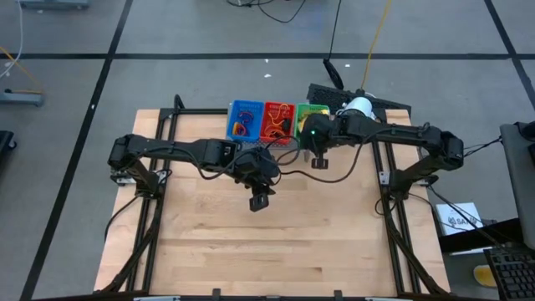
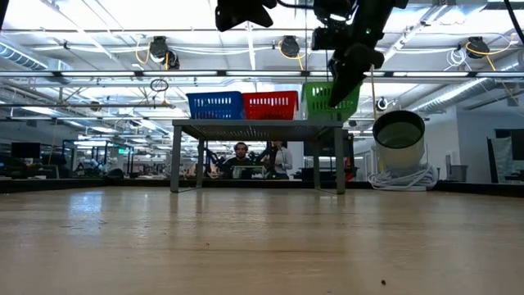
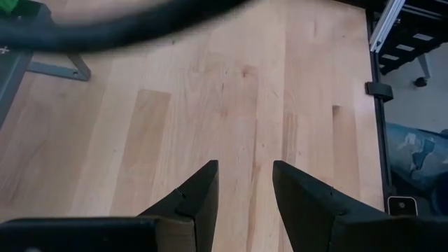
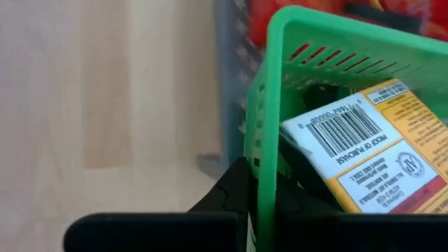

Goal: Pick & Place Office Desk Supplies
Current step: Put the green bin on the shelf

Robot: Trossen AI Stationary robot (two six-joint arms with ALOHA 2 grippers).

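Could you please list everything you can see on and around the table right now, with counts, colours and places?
Blue tray: one, on the grey shelf at the table's far edge, small items inside.
Red tray: one, middle of the row, small items inside.
Green tray: one, right end of the row, holding a yellow packet with a barcode.
Grey shelf: one, under the three trays.
Wooden table: one, light wood.
People: seated in the room beyond the table.
Left tool: open, empty, above bare wood near the centre.
Right tool: shut on the green tray's wall.
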